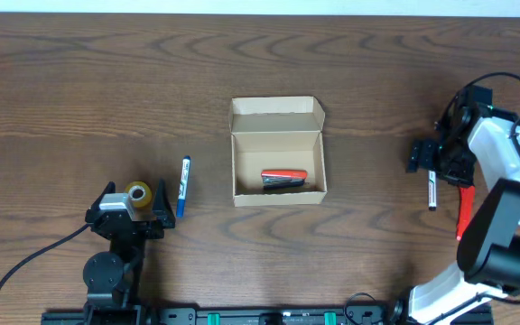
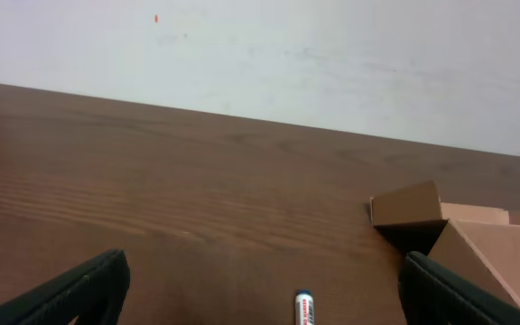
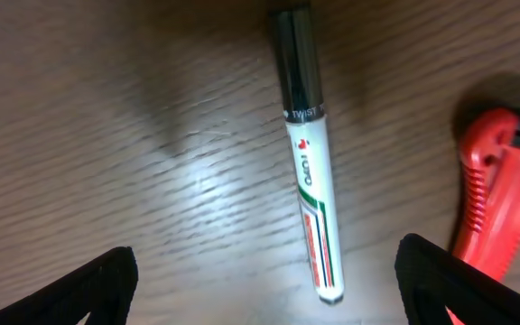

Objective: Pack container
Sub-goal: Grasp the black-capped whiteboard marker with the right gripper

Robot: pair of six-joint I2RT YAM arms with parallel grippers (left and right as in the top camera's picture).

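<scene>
The container (image 1: 278, 191) is a tan cardboard box standing open at the table's middle, its flap lid (image 1: 276, 107) folded back. A red and black tool (image 1: 283, 179) lies inside. The box corner shows in the left wrist view (image 2: 486, 248). A blue-capped marker (image 1: 183, 185) lies left of the box; its tip shows between my left fingers (image 2: 304, 310). My left gripper (image 1: 135, 202) (image 2: 264, 293) is open and empty. My right gripper (image 1: 427, 164) (image 3: 264, 289) is open, low over a white marker with a black cap (image 3: 310, 171) (image 1: 431, 193).
A red utility knife (image 1: 465, 209) (image 3: 499, 217) lies just right of the white marker. A yellowish tape roll (image 1: 137, 190) shows at my left gripper in the overhead view. A pale wall (image 2: 287, 54) stands behind the table's far edge.
</scene>
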